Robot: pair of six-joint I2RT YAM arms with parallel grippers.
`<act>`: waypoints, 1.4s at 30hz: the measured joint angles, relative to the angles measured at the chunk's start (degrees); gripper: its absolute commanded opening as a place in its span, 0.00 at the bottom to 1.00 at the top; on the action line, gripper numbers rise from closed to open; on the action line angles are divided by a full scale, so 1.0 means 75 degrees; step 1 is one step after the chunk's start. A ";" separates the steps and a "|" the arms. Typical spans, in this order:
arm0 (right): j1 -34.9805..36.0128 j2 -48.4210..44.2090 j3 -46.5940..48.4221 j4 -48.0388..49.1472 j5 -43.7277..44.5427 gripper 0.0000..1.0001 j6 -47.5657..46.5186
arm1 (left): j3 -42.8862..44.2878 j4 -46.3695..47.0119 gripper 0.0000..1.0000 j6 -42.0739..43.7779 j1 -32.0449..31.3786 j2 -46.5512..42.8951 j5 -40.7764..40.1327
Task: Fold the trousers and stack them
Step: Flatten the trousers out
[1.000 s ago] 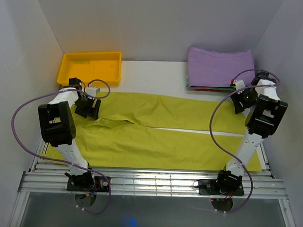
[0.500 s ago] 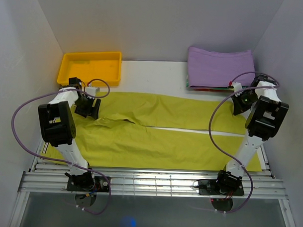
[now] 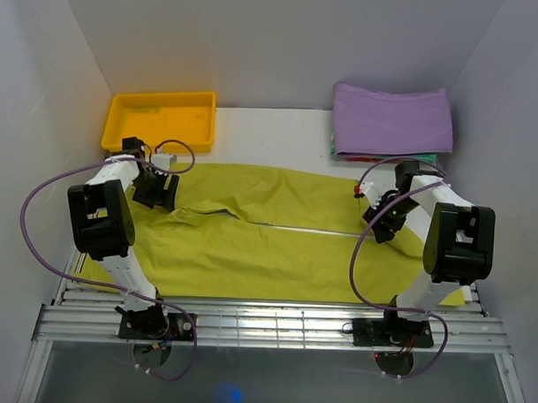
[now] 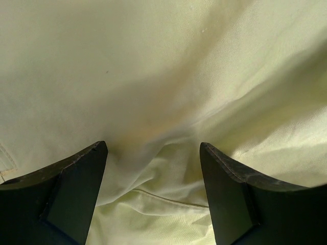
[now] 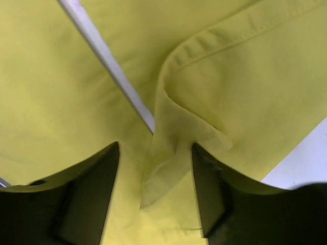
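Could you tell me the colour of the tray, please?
The tray is orange-yellow, best seen from the top external view.

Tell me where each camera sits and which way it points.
Top external: above and behind the bases, looking down on trousers, yellow tray, purple cloth; both arms show.
Left wrist: on the left arm, facing down at creased cloth; left gripper's open fingers frame it.
Right wrist: on the right arm, facing down at a raised fold between the right gripper's fingers.
Shared: top and right wrist show the gap between the legs.

Yellow-green trousers (image 5: 245, 76) fold inside parted claw (image 5: 154, 148)
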 measured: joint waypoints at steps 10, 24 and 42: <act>-0.0052 0.0073 0.2049 -0.1078 -0.0985 0.68 0.0347 | 0.0000 0.0023 0.84 -0.0055 0.0000 0.0079 0.0012; -0.0163 0.1679 0.2868 -0.2387 -0.1105 0.69 0.0064 | -0.0058 0.0067 0.85 -0.0026 0.0000 0.0079 0.0006; 0.2136 0.0332 0.1265 -0.1437 0.0839 0.67 0.2366 | -0.0064 0.0076 0.90 -0.0058 0.0000 0.0076 -0.0003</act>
